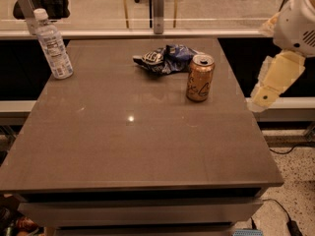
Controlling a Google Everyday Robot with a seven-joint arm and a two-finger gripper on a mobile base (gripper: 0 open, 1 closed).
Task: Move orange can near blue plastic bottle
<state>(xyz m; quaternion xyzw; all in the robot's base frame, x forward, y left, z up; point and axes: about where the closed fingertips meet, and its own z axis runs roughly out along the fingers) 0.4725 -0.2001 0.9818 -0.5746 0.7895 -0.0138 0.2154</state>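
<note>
The orange can [200,79] stands upright on the grey-brown table [147,151], in the far right part of the top, with its silver lid and opening facing up and dark script running down its side. Just beside it, to the left and slightly farther back, lies a crumpled blue chip bag [165,59]; its right end comes close to the can's upper rim, though whether the two touch cannot be told. The blue plastic bottle [53,45] stands upright in the far left corner of the table, white cap on top and a white-and-blue label around its middle, well apart from the can, with the bag and a broad stretch of bare tabletop between them. The claw [269,85] hangs off the right edge of the table, out over the gap beside it, a pale cream piece angled down and to the left below the rounded white arm [298,21] in the far right corner. It is near the can's level but apart from it and touches nothing; it is open. Beyond the far edge of the table a metal post [157,9] rises from a pale ledge. A dark cable [284,213] trails across the speckled floor at the near right.
</note>
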